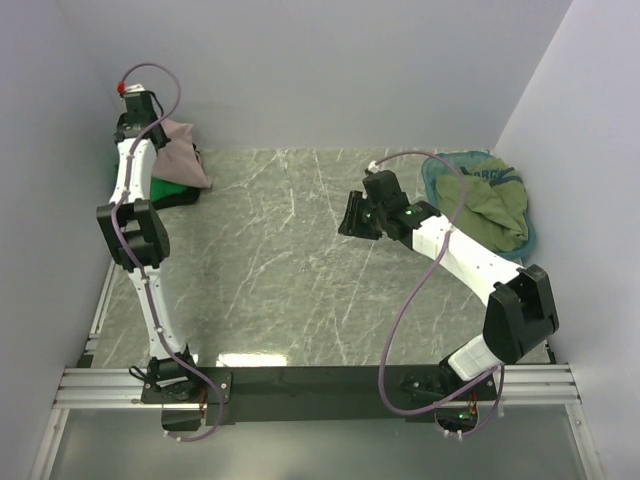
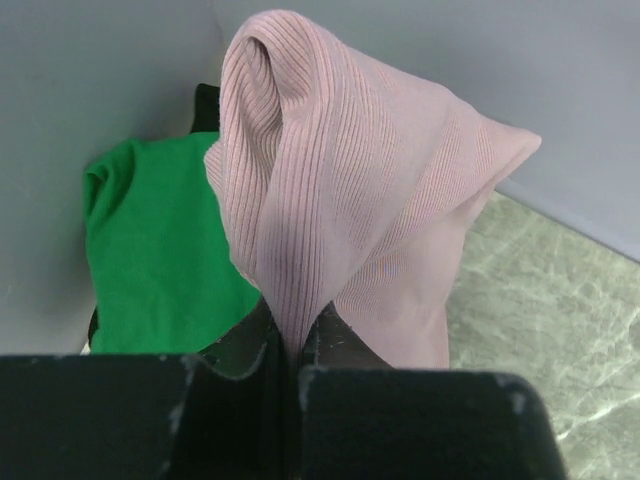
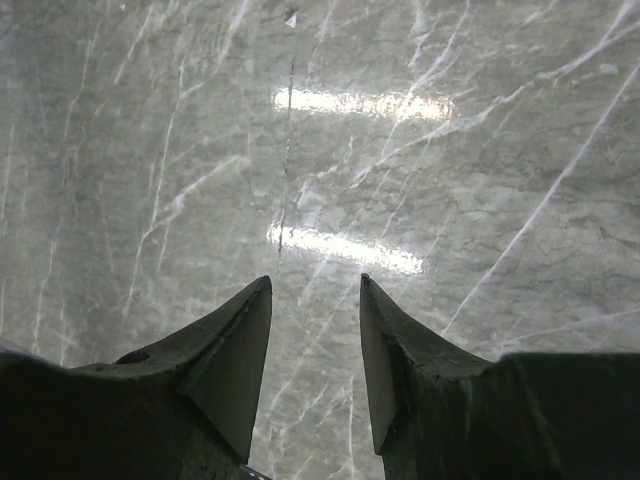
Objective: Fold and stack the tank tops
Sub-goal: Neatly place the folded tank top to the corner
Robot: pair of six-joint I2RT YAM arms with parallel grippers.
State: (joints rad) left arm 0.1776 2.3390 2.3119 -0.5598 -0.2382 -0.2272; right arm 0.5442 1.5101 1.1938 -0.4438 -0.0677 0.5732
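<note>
Clamped in left end effector [image 2: 290, 350]: ribbed dusty pink tank top [image 2: 350, 200], pinched at a fold, peaked above the jaws. Just behind, at left: bright green tank top [image 2: 150, 260], near wall [image 2: 90, 80]. At right: marbled surface [image 2: 540, 300].

Basket [image 1: 430, 172] is set on table [image 1: 280, 260]; one tank top [image 1: 490, 205] is laid in it. Well L of basket, raised top [image 2: 350, 200] is hung over piled tops [image 2: 150, 260].

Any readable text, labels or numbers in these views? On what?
Dark lettering at the far side of the basket, above the olive top: too blurred to read.
Wrist views: none on the pink top, green top or table.
</note>
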